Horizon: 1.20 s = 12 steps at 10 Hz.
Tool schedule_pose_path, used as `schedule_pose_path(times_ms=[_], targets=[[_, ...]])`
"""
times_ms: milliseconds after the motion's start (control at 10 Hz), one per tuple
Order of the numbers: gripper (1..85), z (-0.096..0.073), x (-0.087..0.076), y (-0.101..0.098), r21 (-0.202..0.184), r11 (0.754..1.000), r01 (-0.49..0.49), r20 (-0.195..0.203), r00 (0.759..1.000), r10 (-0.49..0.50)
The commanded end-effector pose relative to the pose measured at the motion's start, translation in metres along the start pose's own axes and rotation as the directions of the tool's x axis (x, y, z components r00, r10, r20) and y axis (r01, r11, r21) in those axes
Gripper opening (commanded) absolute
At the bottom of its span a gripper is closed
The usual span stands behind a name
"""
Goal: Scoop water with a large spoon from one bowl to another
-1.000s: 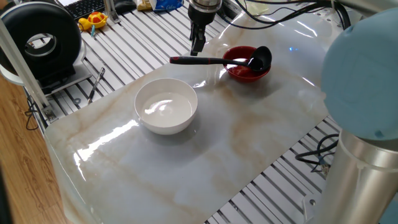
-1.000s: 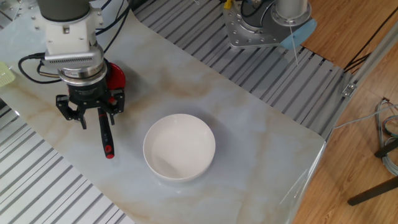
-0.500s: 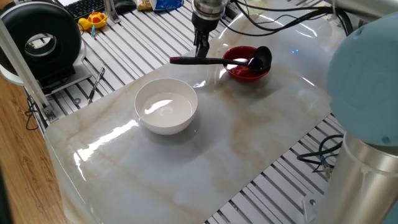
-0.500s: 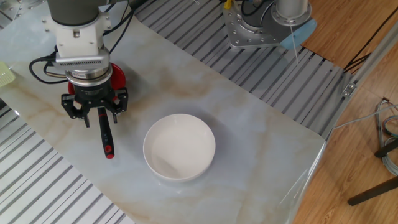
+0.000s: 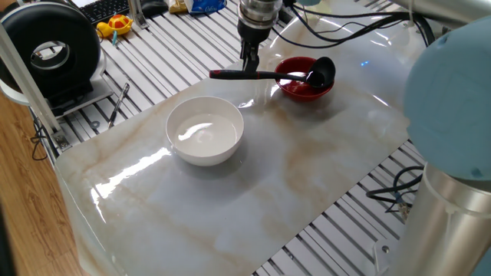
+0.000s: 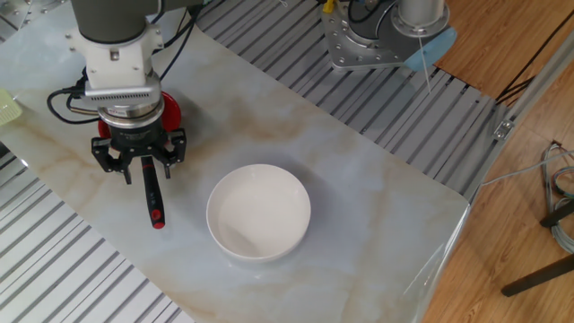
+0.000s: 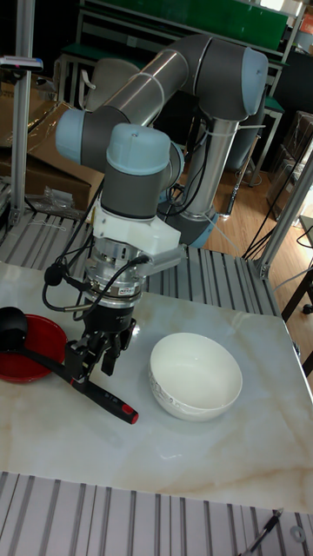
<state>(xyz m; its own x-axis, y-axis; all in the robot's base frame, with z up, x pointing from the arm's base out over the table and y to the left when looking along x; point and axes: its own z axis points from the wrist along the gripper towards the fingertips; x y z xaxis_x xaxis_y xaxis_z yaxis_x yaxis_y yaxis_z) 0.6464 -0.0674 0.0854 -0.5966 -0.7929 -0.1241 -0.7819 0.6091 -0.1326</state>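
Tall fixed view gives me the large spoon (image 7: 83, 375) lying with its black scoop resting in the red bowl (image 7: 30, 349) at the left and its thin handle running out over the table toward the red end, which points past the white bowl (image 7: 196, 376). From one fixed view I see a glossy sheen inside the red bowl (image 5: 305, 80), and a similar sheen in the white bowl (image 5: 205, 130); I take that as the water (image 5: 198, 132), though I can't judge how much there is. The two bowls sit near each other but apart on a pale marbled sheet (image 6: 359, 179) laid over a ribbed metal table (image 5: 153, 54). Around it I see wooden floor (image 6: 529, 179), cables, a round black device (image 5: 50, 50) and a keyboard (image 5: 103, 9) at the far edge. The gripper (image 6: 139, 161) hangs straight above the handle's middle, between the red bowl and the red tip, its fingers (image 7: 87, 356) spread to either side of the handle. I can't tell whether they touch it. The arm's grey links (image 7: 174, 78) fold over from a base behind the table, the wrist pointing straight down.
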Motion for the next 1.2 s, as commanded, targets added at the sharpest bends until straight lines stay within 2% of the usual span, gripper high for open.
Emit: schedule_pose_path(times_ms=[0, 200, 300, 900, 1100], targets=[[58.7, 0.002, 0.002, 0.003, -0.011, 1.000, -0.021, 0.009, 1.000, 0.021], [58.7, 0.002, 0.004, 0.001, -0.004, 1.000, -0.019, 0.002, 1.000, 0.019], [59.3, 0.005, 0.001, 0.002, -0.008, 1.000, -0.029, 0.014, 0.999, 0.029], [59.7, 0.022, -0.006, -0.005, 0.009, 0.999, -0.034, 0.032, 0.999, 0.034], [59.3, 0.024, -0.004, -0.007, 0.017, 0.999, -0.028, 0.026, 0.999, 0.028]])
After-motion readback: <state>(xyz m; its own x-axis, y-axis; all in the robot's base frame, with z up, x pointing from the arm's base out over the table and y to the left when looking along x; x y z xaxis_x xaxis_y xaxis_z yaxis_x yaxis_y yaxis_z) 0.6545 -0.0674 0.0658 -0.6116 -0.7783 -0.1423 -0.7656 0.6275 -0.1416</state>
